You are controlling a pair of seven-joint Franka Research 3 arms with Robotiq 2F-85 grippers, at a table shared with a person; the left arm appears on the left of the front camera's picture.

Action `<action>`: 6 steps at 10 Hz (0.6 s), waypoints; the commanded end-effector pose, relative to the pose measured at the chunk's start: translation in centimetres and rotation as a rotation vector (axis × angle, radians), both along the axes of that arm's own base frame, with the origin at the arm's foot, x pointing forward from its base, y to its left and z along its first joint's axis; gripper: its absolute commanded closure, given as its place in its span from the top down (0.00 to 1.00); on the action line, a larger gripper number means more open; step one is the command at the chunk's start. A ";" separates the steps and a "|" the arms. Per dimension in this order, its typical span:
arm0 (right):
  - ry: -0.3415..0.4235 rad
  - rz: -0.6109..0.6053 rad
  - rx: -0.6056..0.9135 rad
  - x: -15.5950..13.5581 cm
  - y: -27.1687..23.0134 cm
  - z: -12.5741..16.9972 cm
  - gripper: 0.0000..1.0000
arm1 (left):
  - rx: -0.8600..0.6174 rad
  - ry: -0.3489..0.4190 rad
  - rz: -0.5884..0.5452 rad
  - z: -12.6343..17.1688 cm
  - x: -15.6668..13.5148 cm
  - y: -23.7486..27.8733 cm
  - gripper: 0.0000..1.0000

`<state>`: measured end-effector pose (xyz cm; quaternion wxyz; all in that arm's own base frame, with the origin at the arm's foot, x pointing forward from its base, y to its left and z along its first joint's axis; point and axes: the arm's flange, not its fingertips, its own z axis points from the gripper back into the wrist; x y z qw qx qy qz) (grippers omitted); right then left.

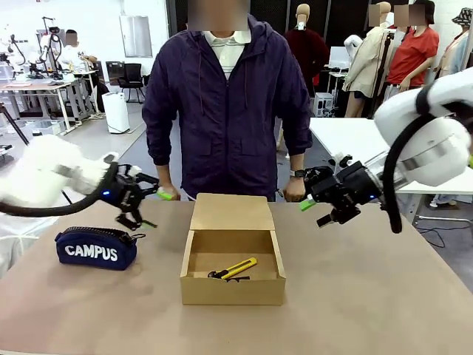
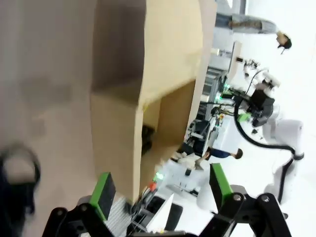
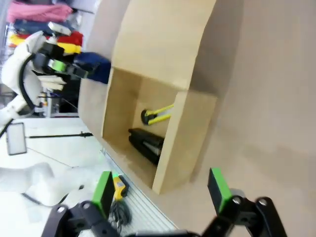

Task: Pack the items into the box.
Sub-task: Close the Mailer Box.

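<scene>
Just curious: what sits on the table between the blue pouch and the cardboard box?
Nothing: in the front view, bare table separates the pouch from the box.

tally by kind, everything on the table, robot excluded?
Utility knife: 1
Stapler: 1
Cardboard box: 1
Zip pouch: 1
Total: 4

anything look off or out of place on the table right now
Nothing stands out. The slim yellow-and-black utility knife and small black stapler lie inside the open brown cardboard box, nothing spilled or torn. The navy CAMPUS zip pouch sits apart on the brown table at the robot's left.
</scene>
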<state>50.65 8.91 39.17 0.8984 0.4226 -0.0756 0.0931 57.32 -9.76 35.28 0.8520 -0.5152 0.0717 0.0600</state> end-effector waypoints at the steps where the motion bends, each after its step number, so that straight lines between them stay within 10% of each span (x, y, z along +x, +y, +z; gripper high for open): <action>1: 0.089 -0.009 0.065 5.0 2.0 -2.3 1.00 | 0.013 0.054 0.086 -1.7 6.2 -1.4 1.00; 6: 0.114 -0.199 0.271 12.0 5.6 -10.1 1.00 | -0.240 -0.020 -0.008 -9.3 8.2 -5.1 1.00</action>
